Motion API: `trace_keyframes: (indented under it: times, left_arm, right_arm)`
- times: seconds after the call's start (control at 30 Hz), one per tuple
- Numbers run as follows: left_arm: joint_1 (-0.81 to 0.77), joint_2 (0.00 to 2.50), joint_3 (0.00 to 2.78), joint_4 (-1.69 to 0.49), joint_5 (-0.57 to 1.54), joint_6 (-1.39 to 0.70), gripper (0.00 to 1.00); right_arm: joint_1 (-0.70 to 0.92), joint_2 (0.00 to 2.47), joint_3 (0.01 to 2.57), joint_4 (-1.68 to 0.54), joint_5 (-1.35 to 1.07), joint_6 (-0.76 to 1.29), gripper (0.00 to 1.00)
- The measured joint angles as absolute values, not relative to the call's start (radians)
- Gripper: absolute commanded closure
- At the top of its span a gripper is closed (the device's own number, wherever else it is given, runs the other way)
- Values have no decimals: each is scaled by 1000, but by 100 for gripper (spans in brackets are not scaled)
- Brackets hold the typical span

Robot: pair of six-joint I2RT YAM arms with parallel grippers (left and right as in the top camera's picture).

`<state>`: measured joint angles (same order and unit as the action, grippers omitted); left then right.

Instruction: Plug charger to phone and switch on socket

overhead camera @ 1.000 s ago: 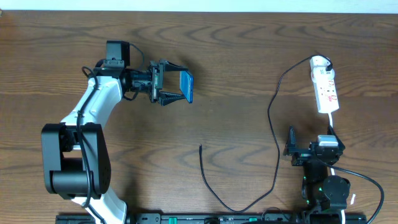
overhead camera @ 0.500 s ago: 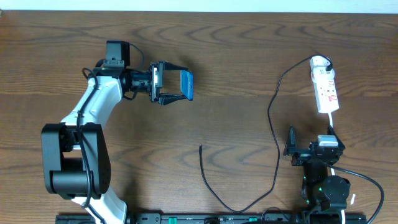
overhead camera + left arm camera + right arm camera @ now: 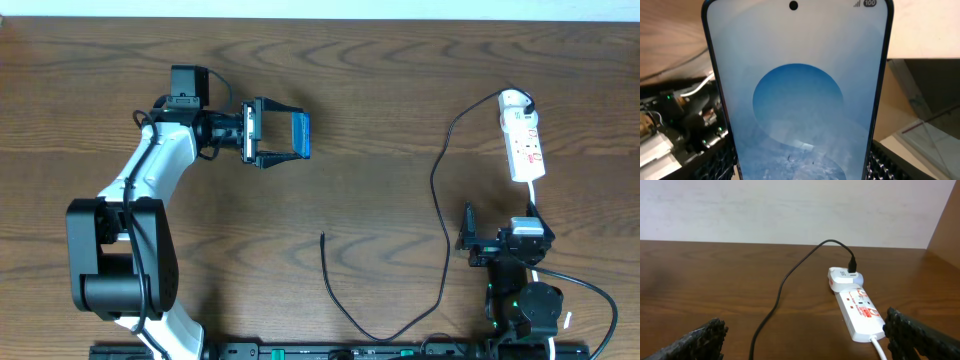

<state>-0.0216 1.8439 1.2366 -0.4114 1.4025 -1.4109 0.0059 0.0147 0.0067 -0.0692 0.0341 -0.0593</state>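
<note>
At 10 o'clock over the table [image 3: 400, 80], the L gripper [image 3: 288, 135] is clenched on the phone [image 3: 301, 137] by its long edges, screen lit. At 4 o'clock the R gripper [image 3: 805, 340] gapes wide, empty. From the socket [image 3: 524, 145] at 2 o'clock the charger [image 3: 437, 190] runs down to 6 o'clock; its free tip [image 3: 322, 236] lies loose near centre, well apart from the phone. Done, prob.: phone picked up, charger seated at socket end. Left: tip into phone; socket switch, whose state can't be told.
</note>
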Motion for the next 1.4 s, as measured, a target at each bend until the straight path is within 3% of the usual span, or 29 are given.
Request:
trace_keyframes:
  times: [1.4]
  left_arm:
    - [-22,1844,1237,-411,1434,-1437,93]
  right_arm:
    - [6,15,7,-69,34,-59,1]
